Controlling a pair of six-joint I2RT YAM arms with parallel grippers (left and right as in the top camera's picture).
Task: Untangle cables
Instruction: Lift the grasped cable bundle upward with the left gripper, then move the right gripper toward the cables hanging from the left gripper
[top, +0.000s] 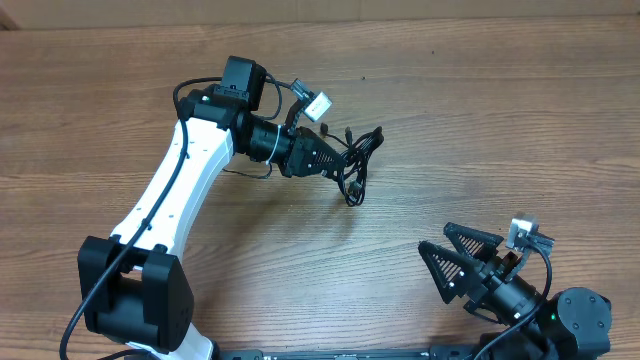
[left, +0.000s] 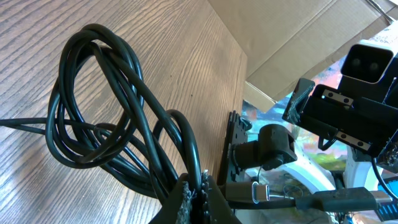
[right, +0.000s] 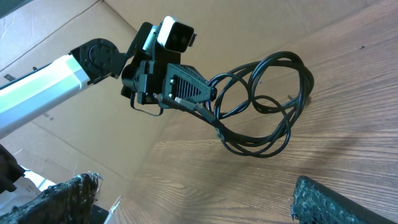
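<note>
The cables (top: 361, 162) are a tangled bundle of thin black cords in the middle of the wooden table. My left gripper (top: 345, 163) is shut on a strand of them. In the left wrist view the jaws (left: 200, 196) pinch one cord, the black loops (left: 106, 112) spread out ahead, and a silver plug tip (left: 260, 191) lies just right of the fingers. The right wrist view shows the bundle (right: 267, 109) hanging from the left gripper (right: 214, 94). My right gripper (top: 445, 262) stands open near the front right, well apart from the cables, with nothing between its fingers (right: 339, 202).
A cardboard wall (right: 74, 25) runs along the far edge of the table (top: 500, 110). The left arm's white link (top: 175, 190) crosses the left half of the table. One thin strand (top: 245, 172) trails left under that arm.
</note>
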